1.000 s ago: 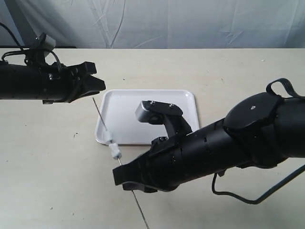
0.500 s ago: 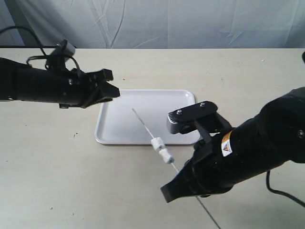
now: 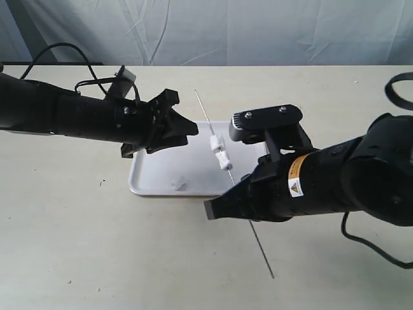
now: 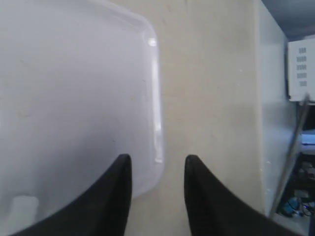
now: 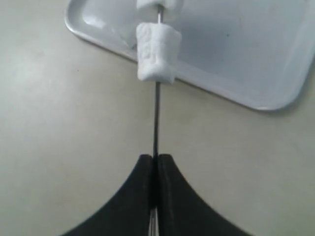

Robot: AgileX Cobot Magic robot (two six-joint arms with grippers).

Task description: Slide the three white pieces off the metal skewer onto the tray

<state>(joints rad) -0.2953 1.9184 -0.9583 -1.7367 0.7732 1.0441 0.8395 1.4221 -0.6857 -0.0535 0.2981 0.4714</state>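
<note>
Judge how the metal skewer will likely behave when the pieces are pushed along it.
Probably stiff: clamped only by the right gripper, the metal skewer runs straight end to end while carrying two white pieces. Being thin and smooth-looking, it may pivot or slip between the shut jaws if pushed sideways.

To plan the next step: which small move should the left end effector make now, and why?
Probably bring the open left end effector across to the upper white piece on the skewer. That and a second piece sit on the rod over the tray, a third piece lies in it, and the right end effector grips the rod.
</note>
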